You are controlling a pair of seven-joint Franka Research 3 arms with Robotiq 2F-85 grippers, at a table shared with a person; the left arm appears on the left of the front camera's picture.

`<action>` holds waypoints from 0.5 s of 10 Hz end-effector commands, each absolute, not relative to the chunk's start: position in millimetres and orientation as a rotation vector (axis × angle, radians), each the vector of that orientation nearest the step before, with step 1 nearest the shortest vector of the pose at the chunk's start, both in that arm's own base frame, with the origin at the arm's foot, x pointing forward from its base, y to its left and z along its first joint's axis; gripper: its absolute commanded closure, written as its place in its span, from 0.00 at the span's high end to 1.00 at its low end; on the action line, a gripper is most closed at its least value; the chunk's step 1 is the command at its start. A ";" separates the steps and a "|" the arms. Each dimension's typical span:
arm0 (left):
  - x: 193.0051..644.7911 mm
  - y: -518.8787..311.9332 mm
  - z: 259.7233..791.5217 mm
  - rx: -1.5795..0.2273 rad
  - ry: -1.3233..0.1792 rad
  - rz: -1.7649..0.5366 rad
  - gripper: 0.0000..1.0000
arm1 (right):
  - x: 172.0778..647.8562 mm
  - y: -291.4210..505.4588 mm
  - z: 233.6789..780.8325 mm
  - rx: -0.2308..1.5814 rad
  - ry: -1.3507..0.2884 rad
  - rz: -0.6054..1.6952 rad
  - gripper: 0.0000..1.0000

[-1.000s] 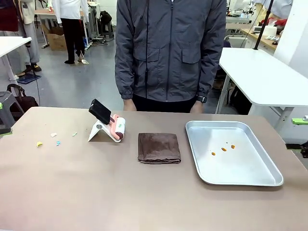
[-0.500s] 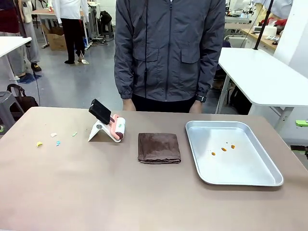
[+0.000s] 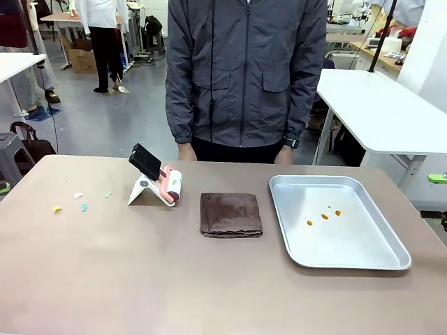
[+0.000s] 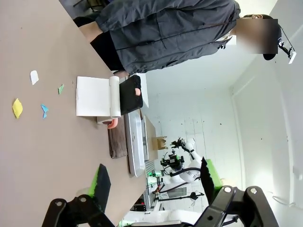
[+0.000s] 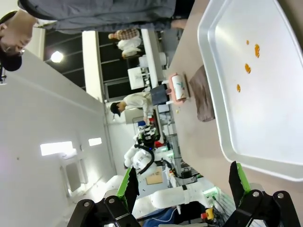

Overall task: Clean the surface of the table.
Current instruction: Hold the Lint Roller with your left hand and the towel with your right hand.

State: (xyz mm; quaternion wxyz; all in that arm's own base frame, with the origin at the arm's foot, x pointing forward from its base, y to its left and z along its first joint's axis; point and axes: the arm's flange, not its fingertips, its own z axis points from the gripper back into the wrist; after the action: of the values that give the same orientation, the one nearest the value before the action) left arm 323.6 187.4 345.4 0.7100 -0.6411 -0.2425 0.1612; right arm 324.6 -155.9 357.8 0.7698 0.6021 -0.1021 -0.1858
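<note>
The table point(image 3: 140, 279), matte brownish-taupe, spans the lower half of the front view from edge to edge. A person point(image 3: 244, 70) in a grey zip jacket stands at its far side, upper centre, arms hanging down.

A shiny metal tray point(image 3: 391, 262) lies flat on the table, right of centre. The left gripper point(image 4: 155, 178) rises from the bottom edge of the left wrist view, its jaws wide apart with nothing between them. The right gripper point(image 5: 184, 182) stands likewise in the right wrist view, jaws apart and empty.

A folded dark brown cloth point(image 3: 230, 213) lies at mid-frame, near the tray's left rim but apart from it. A lint roller point(image 3: 167, 187) leans on a white stand point(image 3: 142, 190), up and left of the cloth.

Small paper scraps point(image 3: 57, 208), yellow, blue, white and green, lie scattered at the left of the frame. A few orange crumbs point(image 3: 325, 216) sit inside the tray.
</note>
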 end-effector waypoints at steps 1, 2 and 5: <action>333.5 181.2 364.1 -1.403 -0.543 0.337 1.00 | 324.4 -132.5 377.7 1.205 -0.284 -0.364 1.00; 345.6 169.8 385.7 -1.364 -0.532 0.300 1.00 | 329.2 -111.5 395.3 1.148 -0.312 -0.311 1.00; 393.5 125.1 441.0 -1.222 -0.421 0.213 1.00 | 353.6 -29.0 437.6 1.008 -0.349 -0.138 1.00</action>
State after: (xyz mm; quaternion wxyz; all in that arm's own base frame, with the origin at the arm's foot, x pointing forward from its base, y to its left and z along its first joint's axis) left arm 382.1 135.1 429.4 0.7693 -0.5906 -0.2219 0.1008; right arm 361.6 -69.2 435.9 0.8492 0.4992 -0.1565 -0.0724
